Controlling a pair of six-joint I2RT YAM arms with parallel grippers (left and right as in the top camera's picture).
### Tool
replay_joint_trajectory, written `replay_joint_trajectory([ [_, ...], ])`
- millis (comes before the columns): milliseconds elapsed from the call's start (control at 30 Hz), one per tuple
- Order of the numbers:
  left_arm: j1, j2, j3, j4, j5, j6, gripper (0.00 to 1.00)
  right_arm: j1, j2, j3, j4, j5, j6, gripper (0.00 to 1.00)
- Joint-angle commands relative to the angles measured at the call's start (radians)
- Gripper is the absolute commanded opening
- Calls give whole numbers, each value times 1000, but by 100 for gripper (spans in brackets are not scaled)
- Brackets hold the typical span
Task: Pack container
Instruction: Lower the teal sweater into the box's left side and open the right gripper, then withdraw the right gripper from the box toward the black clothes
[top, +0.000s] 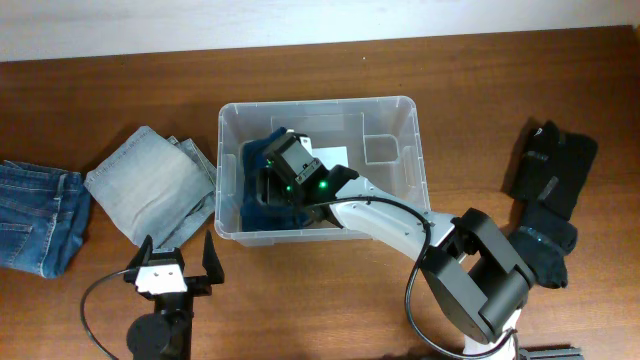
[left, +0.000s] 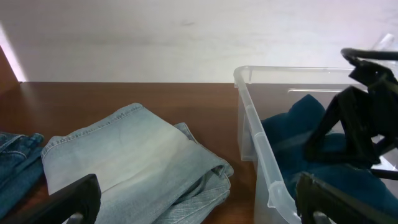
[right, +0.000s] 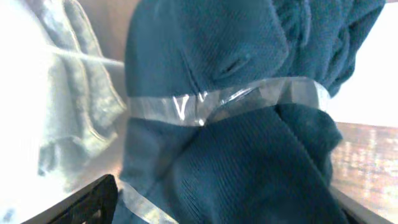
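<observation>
Two fingers of our left gripper (top: 175, 252) stand spread wide with nothing between them, well above the near side of the table (top: 300, 300). Just beyond it lie folded pale jeans (top: 150, 185), with darker jeans (top: 35, 215) at the left edge. At mid-table stands the container (top: 421, 150), upright beside the pale jeans. Our right gripper (top: 281, 156) reaches down into its left half, onto a dark teal garment (right: 249, 56) banded with clear tape (right: 261, 93). It is opening to let go of the cloth. A black garment (top: 550, 190) lies well apart on the right.
</observation>
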Motion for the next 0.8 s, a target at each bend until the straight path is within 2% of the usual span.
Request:
replay_joint_trajectory([
  [0,3,-9,-8,3,-7,9,99,-20,-26,23,-27,5,-80,85],
  [200,3,-9,-8,3,-7,9,100,-68,-93,42,-94,-14,-125,86],
  [367,3,-9,-8,3,-7,9,99,-90,-156,93,-148,-10,-168,95],
  [467,3,-9,-8,3,-7,9,100,-105,-183,123,-208,5,-172,95],
  [767,3,-9,-8,3,-7,9,99,-209,-307,262,-550,7,-250,96],
])
